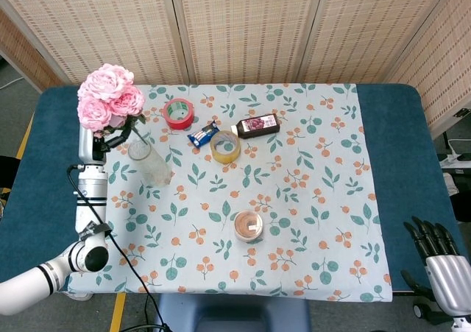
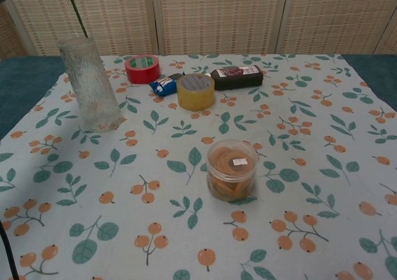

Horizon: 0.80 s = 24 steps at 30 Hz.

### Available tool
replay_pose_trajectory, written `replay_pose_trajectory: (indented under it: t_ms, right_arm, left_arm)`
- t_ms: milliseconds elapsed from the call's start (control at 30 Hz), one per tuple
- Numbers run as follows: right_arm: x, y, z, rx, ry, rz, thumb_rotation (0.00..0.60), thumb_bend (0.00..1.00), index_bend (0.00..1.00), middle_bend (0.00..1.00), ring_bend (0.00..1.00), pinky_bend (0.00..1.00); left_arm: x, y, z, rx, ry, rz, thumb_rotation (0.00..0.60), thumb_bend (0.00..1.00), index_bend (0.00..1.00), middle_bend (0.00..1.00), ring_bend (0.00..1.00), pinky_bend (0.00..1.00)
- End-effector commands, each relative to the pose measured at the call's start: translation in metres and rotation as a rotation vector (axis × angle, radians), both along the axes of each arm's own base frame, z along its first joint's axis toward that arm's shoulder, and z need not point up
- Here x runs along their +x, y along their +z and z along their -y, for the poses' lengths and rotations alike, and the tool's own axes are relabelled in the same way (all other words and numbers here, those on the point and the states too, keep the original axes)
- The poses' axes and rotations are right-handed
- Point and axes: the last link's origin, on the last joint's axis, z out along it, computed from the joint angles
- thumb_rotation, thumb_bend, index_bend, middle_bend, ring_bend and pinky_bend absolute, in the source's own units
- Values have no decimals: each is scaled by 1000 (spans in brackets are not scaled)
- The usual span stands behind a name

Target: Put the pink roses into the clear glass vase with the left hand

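While the left hand [image 1: 94,142] grips the roses [image 1: 110,96] by the stems, blooms are raised just left of the vase [image 1: 149,163] | stem tips angle toward its rim, none clearly inside | vase upright on surface [image 1: 294,199] near red tape [image 1: 178,113] | right hand [image 1: 441,262] low at right edge, empty, fingers apart

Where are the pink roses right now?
In the head view the pink roses are at the table's far left, held up by the left hand just above the clear glass vase, stem at its mouth.
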Motion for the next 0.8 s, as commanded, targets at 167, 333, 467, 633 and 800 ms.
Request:
replay_pose_trajectory:
  t_ms: [167,333,467,633,800]
  right_arm:
    - [2,0,-1,-8,5,2,600,180,0,0,0,0]
    - [3,1,-3,-7,7,4,600,180,0,0,0,0]
    - [3,4,-4,-15,0,0,600,180,0,0,0,0]
    - [3,7,-4,-33,0,9,600,180,0,0,0,0]
    - [4,8,-5,-40,2,10,600,180,0,0,0,0]
  left_arm:
    - [-17,-18,10,-16,4,-39,600,457,899,538,180,71]
    - [-33,-40,13,-33,25,-90,600,455,753,498,149,62]
    - [-43,-56,18,-82,4,-109,600,398,197,227,14,14]
    - [-50,-63,25,-153,-33,-70,600,339,0,0,0,0]
    - [-52,-67,31,-185,-58,-116,600,336,0,0,0,0]
